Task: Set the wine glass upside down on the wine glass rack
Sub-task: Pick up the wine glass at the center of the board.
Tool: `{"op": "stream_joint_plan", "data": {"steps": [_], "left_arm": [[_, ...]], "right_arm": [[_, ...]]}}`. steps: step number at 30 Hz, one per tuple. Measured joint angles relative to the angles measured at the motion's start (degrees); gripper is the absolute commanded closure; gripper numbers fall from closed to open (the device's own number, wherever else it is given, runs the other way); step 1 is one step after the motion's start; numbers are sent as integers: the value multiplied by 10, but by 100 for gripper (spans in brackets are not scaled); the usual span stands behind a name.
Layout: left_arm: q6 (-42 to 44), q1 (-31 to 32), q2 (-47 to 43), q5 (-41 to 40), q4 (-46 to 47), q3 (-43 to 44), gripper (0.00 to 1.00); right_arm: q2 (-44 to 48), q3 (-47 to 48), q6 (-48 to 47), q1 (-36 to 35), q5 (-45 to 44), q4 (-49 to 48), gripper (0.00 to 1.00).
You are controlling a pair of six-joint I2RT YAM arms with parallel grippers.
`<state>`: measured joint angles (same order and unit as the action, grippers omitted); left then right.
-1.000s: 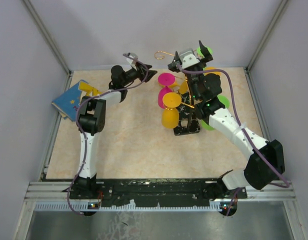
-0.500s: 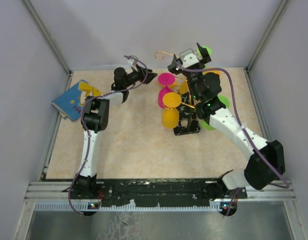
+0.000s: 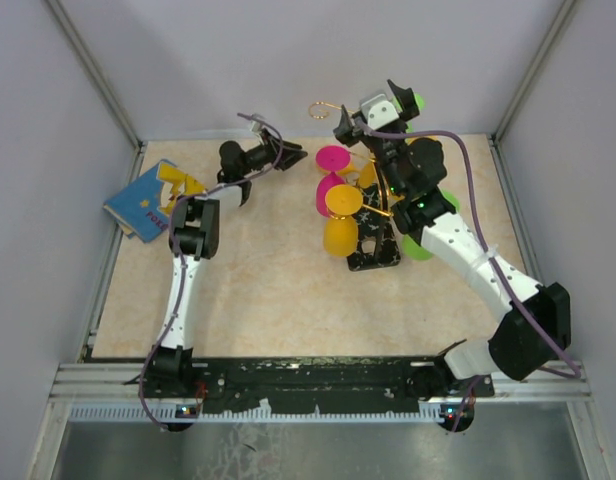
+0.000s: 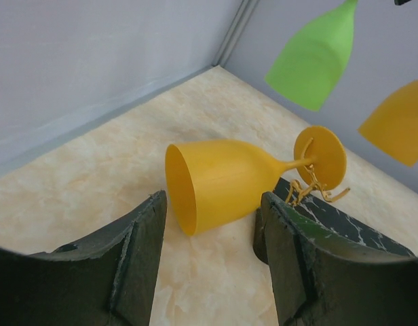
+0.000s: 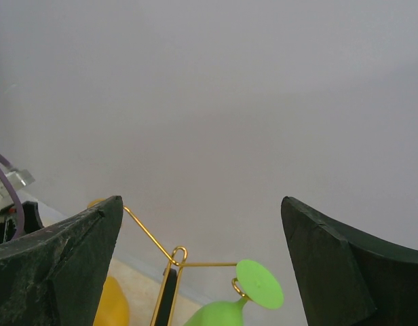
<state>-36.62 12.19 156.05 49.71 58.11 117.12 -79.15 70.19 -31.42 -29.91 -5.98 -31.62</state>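
"Which one is it going for?"

"The yellow glass (image 4: 226, 178), I'd say. It lies on its side on the table (image 4: 87, 183), mouth turned toward the left claw (image 4: 210, 204). It sits just ahead of the fingertips and in line with the gap. Its foot, at the end away from the claw, seems to rest against the gold wire low on the rack (image 3: 374, 250)."

"Has it got hold of it?"

"No. That claw stands partly open with nothing in it, so I'd call this the reach. The glass is not yet on the rack."

"And the other one?"

"The right claw (image 5: 201, 200) is spread wide and holds nothing. It is up beside a rack arm, and a green glass (image 5: 260, 283) hangs just below it."

"What next, then?"

"Ease forward around the bowl and close gently. Then lift, tip it mouth-down and slide the stem into a free arm."
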Motion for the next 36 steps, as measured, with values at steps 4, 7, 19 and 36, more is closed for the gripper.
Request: {"op": "stream_joint_plan", "data": {"steps": [4,7,19,36], "left_arm": [[-43,-4,20,32,32,3,35],[-67,-4,30,49,52,4,35],[-101,-3,47,50,92,4,34],[-6,29,54,-17,-72,68,34]], "right_arm": [[0,10,1,0,5,0,1],[0,11,1,0,11,1,1],[0,11,2,0,18,11,1],[0,11,-15,0,7,10,1]]}}
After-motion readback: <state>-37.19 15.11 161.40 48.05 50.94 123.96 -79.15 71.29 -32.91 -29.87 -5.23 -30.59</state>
